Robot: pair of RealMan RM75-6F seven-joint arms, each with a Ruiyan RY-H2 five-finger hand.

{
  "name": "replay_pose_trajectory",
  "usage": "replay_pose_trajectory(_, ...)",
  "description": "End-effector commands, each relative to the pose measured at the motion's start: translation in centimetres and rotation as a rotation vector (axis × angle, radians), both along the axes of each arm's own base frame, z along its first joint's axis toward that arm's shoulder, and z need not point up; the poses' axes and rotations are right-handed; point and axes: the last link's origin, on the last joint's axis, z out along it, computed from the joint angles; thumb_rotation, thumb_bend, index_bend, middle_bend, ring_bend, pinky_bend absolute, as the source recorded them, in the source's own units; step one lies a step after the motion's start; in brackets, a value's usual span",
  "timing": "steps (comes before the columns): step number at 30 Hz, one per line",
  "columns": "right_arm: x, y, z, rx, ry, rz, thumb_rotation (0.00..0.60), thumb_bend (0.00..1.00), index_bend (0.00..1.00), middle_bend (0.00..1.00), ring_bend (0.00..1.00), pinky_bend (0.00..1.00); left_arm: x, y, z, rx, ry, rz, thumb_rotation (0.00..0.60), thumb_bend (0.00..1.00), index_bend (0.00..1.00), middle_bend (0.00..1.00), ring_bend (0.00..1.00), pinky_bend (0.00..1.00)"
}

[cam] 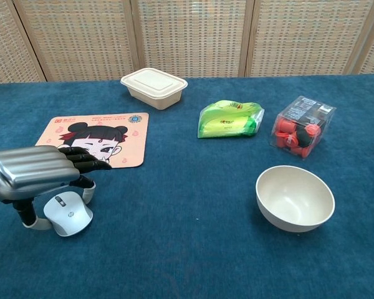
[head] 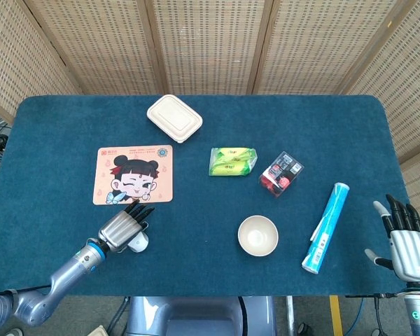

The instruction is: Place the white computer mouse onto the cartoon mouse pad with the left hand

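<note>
Currently the left hand hangs palm-down right over the white computer mouse, fingers stretched toward the far side, thumb down at the mouse's left edge. Can't tell if fingers actually clamp the mouse; it sits on the blue table. From the head view, the mouse mostly hides under the hand, just near of the cartoon mouse pad, apart from it. Fingertips reach close to the pad's near edge. Right hand at the near right table corner, fingers apart and straight, holding nothing. Elsewhere: beige lidded box far of the pad, green packet, clear box of red items, empty bowl, blue tube on the right.
</note>
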Motion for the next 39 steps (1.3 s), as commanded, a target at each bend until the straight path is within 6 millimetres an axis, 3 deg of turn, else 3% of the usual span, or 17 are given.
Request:
replay_pose_trajectory(1,0.0,0.0,0.0,0.0,0.0,-0.001,0.6,0.05,0.1,0.0,0.0,0.0,0.1,0.3,0.3,0.025,-0.021,-0.026,0.6,0.33,0.5,0.0,0.0,0.0)
replay_pose_trajectory(8,0.0,0.0,-0.1,0.004,0.006,-0.004,0.6,0.05,0.1,0.0,0.0,0.0,-0.2,2.1,2.4,0.091,-0.02,-0.094,0.6,0.33,0.52,0.0,0.0,0.0)
replay_pose_trajectory(23,-0.5,-0.3,-0.3,0.012,0.02,-0.029,0.6,0.05,0.1,0.0,0.0,0.0,-1.2,6.5,4.4,0.171,0.0,-0.195,0.6,0.34,0.55,0.0,0.0,0.0)
replay_pose_trajectory(33,-1.3,-0.8,-0.6,0.014,0.039,-0.078,0.6,0.05,0.1,0.0,0.0,0.0,-1.0,10.6,3.9,0.188,-0.003,-0.249,0.6,0.33,0.55,0.0,0.0,0.0)
replay_pose_trajectory(39,-1.6,-1.0,-0.9,0.021,0.05,-0.091,0.6,0.05,0.1,0.0,0.0,0.0,-0.8,12.0,3.3,0.186,0.004,-0.269,0.6,0.33,0.55,0.0,0.0,0.0)
